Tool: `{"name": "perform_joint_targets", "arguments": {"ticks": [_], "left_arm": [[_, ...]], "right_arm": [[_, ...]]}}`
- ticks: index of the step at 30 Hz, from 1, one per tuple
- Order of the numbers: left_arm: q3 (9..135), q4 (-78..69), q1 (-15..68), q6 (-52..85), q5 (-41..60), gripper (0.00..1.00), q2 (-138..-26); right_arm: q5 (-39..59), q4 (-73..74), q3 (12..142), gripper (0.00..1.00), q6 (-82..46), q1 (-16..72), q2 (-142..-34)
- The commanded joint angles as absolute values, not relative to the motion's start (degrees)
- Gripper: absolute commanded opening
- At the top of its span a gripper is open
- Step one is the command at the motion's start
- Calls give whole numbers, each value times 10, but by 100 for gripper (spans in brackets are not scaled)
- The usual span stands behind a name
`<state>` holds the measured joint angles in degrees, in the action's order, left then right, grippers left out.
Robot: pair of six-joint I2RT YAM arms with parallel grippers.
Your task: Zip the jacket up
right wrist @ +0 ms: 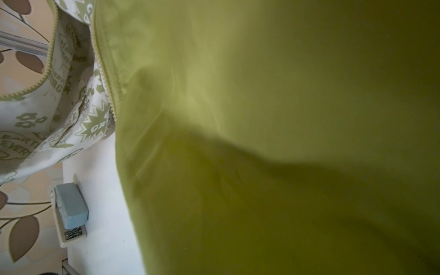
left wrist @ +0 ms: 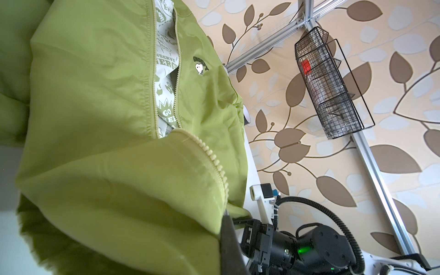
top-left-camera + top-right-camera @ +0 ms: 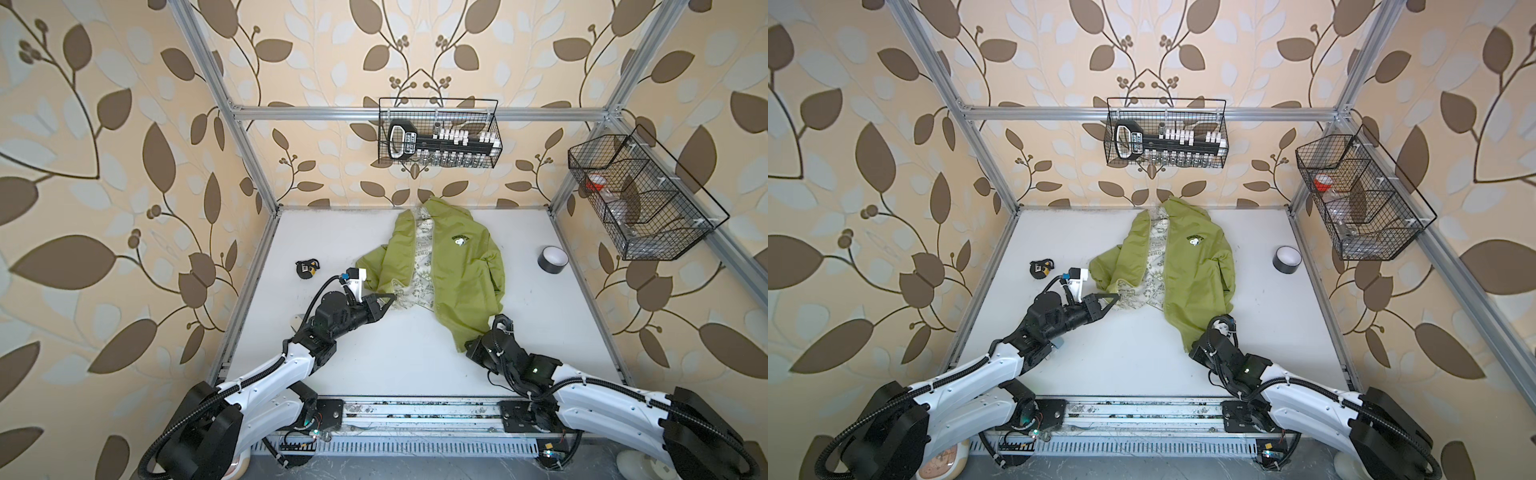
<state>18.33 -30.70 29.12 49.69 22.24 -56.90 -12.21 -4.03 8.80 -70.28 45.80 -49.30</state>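
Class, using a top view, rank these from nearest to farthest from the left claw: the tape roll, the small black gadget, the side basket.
Measured from the left claw, which pinches the jacket:
1. Black gadget, on the table's left side.
2. Tape roll, beyond the jacket on the right.
3. Side basket, raised on the right wall.

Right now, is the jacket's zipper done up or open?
Open. The jacket lies with its front panels parted, pale printed lining showing between two separate rows of zipper teeth.
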Motion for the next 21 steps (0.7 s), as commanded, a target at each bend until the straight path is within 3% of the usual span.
{"name": "perform_joint_targets", "arguments": {"ticks": [1,8,14,21], "left_arm": [[178,-346,285,493,222,0,-570],[175,-347,285,498,222,0,-572],[172,-343,284,498,222,0,-563],[171,-344,284,498,222,0,-564]], "right_arm": [[-101,-97,95,3,-653,439,-500],[-11,32,98,14,-628,456,-585],[-14,88,95,42,-640,485,-590],[-8,141,95,47,-652,509,-618]]}}
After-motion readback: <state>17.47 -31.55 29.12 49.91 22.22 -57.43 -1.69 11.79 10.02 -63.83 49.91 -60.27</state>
